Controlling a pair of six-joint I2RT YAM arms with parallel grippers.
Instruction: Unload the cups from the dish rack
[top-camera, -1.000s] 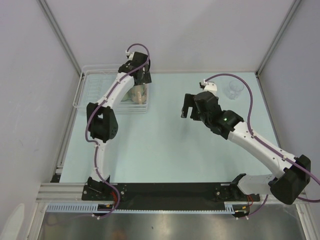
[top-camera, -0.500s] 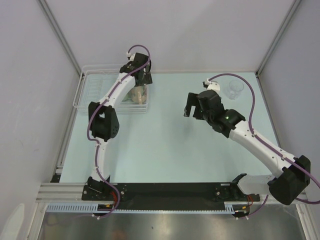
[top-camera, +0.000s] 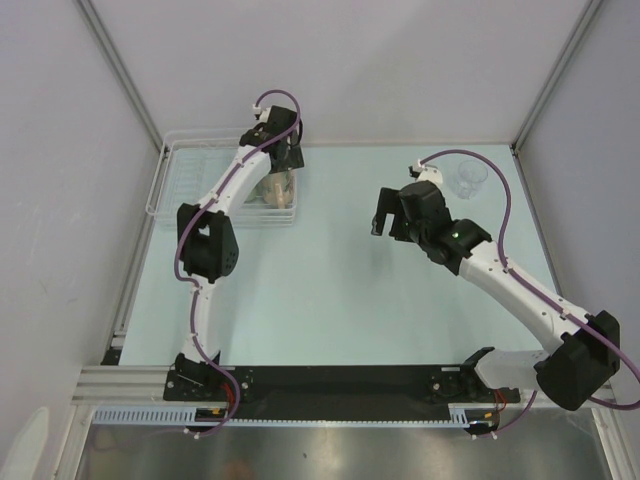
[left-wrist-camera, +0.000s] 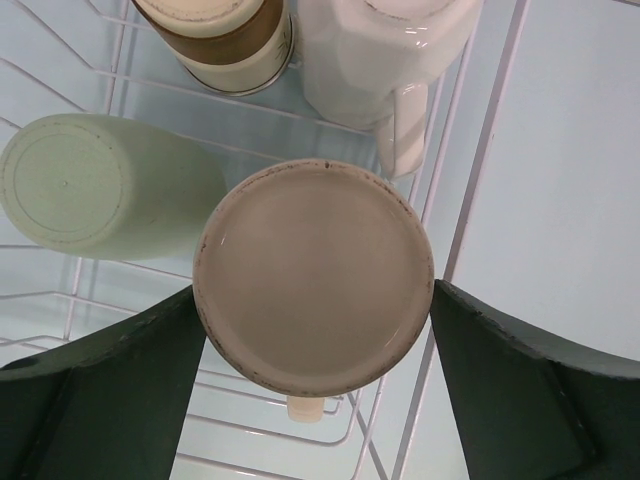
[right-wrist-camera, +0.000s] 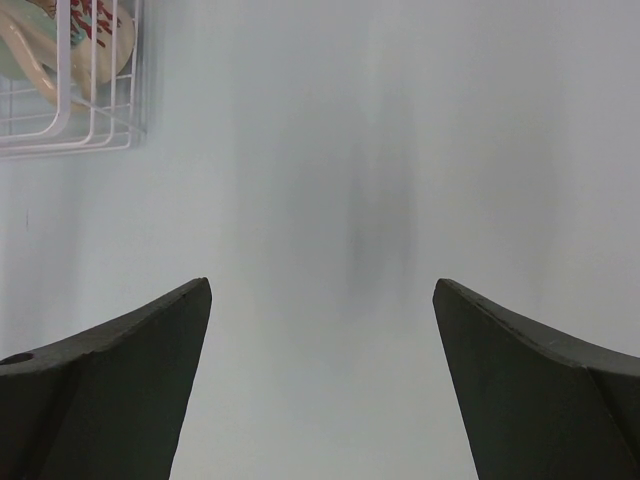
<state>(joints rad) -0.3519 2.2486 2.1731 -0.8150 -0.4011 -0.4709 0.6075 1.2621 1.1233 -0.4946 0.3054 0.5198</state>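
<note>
Five cups in all. Four sit inside the one dish rack (left-wrist-camera: 490, 130): one beige cup (left-wrist-camera: 313, 275), one pale green cup (left-wrist-camera: 100, 185), one brown cup (left-wrist-camera: 238, 38) and one white cup (left-wrist-camera: 370, 55). One clear glass cup (top-camera: 467, 178) stands on the surface (top-camera: 320, 300), well right of the rack. Two tools: the left tool (left-wrist-camera: 317, 300) over the rack, the right tool (right-wrist-camera: 322, 300) off to its right.

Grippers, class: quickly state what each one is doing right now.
Left gripper: open, straddling the beige cup.
Right gripper: open, holding nothing.
</note>
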